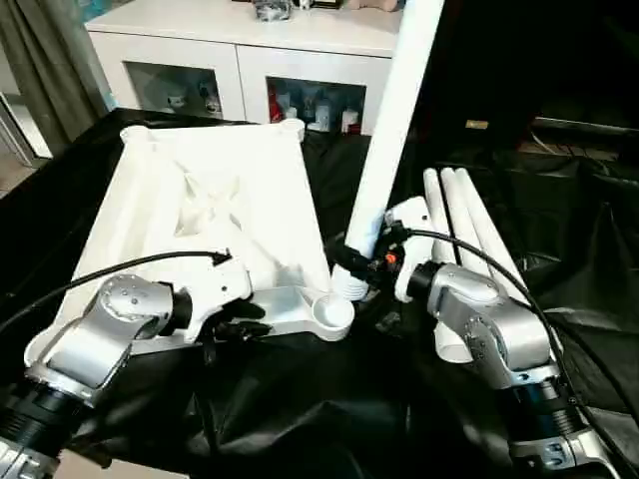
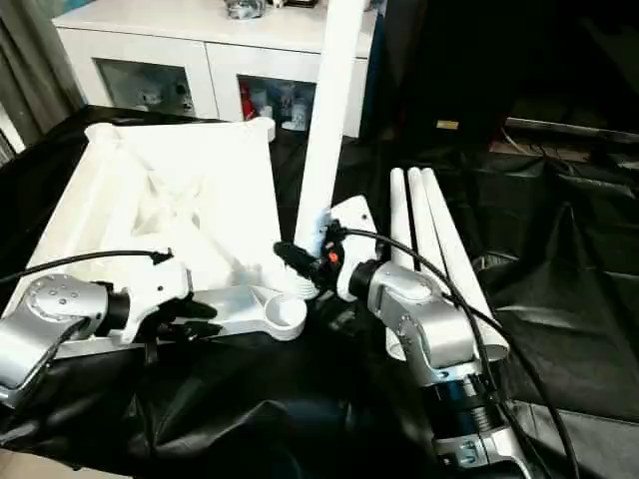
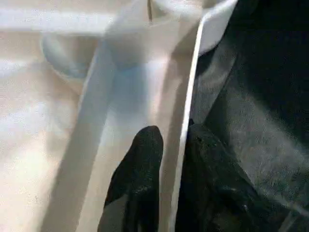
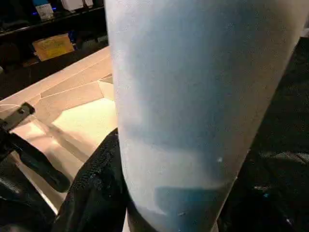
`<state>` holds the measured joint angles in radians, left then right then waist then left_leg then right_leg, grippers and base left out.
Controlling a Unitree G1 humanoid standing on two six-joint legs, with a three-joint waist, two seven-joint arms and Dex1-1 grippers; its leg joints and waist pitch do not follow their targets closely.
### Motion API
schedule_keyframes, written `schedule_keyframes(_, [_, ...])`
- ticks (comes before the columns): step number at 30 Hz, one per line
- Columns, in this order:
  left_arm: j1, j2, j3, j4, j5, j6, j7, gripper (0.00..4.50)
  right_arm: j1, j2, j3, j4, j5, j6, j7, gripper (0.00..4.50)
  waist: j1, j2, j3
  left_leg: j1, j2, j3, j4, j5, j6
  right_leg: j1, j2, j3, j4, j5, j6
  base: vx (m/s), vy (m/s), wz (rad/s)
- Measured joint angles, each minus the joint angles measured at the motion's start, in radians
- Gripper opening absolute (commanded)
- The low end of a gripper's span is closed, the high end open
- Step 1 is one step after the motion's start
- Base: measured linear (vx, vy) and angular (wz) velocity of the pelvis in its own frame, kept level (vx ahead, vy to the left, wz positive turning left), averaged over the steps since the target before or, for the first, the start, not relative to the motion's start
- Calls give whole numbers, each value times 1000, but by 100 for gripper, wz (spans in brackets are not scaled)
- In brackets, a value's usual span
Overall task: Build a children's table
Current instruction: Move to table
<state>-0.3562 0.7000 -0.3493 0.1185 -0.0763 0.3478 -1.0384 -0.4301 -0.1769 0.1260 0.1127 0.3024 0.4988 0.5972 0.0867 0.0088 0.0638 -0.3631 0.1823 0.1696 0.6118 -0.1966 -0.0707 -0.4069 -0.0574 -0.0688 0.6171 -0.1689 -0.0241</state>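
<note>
At the lower left of the head view, the left gripper (image 1: 238,324) sits at the near rim of the table top (image 1: 215,215). Its black fingers (image 3: 140,164) are closed on that thin rim, one on each side of it. At the lower right, the right gripper (image 1: 351,261) holds a white leg (image 1: 391,125) almost upright, its fingers clamped around the lower part. The ribbed end of this leg stands just beside the round corner socket (image 1: 332,312), touching or nearly so; I cannot tell which. The table top lies upside down on the black-covered surface (image 1: 300,399). Three more legs (image 1: 464,225) lie side by side at centre right. In the upper part stands a white cabinet (image 1: 250,60) with glass doors.
</note>
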Motion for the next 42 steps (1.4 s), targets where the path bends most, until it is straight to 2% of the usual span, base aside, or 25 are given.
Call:
schedule_keyframes(4, [6,0,-2,10,15,-8,-5,35,-1,5,0,0,0,0,0,191,0,0,0,0,0,0,0,0,0,0,0,0,0,0,0,0,0,0])
schedule_keyframes(9, [6,-4,-1,10,14,-5,-3,4,-2,5,0,0,1,0,5,191,-13,0,0,1,0,0,0,0,0,0,0,0,0,0,-1,0,0,0])
schedule_keyframes(16, [6,-71,37,2,4,78,70,0,-7,-2,-1,2,2,0,18,191,-24,0,0,0,0,0,-1,0,0,0,0,0,-1,3,-5,0,0,0])
schedule_keyframes(20, [8,-107,39,-10,7,87,109,0,-17,-2,-2,19,3,0,21,191,-23,1,-1,-1,0,0,-1,0,0,0,0,0,-2,3,-5,0,0,0])
schedule_keyframes(25, [10,-131,38,-9,24,63,113,0,-68,2,3,83,-4,-4,44,191,-19,6,0,-2,0,0,-1,0,0,-1,0,0,-2,3,-5,0,0,0])
schedule_keyframes(32, [6,-146,39,23,32,24,106,0,-126,21,11,183,-28,-46,47,191,-12,14,-1,-2,-1,1,-2,0,0,-1,0,0,-2,2,-4,0,0,0])
schedule_keyframes(33, [5,-153,41,32,32,16,106,28,-133,23,11,196,-31,-53,48,191,-9,15,-1,-1,-1,1,-2,0,0,-1,0,0,-2,3,-4,0,0,0])
schedule_keyframes(34, [2,-159,43,40,32,8,106,28,-141,28,11,211,-34,-61,49,191,-5,15,-2,-1,-1,1,-2,0,0,-1,0,0,-2,2,-3,0,0,0])
schedule_keyframes(36, [3,-179,62,56,13,-12,108,59,-147,31,11,224,-37,-73,53,191,1,14,-1,-2,0,1,-2,0,0,-1,0,0,-2,0,0,0,0,0])
schedule_keyframes(38, [2,-203,65,56,-8,-31,106,67,-163,41,12,249,-39,-79,57,191,3,9,-1,-3,0,1,-1,0,1,-1,0,0,-2,0,0,0,0,0])
schedule_keyframes(42, [-11,-208,63,86,-7,-63,105,85,-173,46,13,277,-41,-101,60,191,1,7,-2,-3,0,1,-1,1,1,-1,0,0,-3,2,-4,0,0,0])
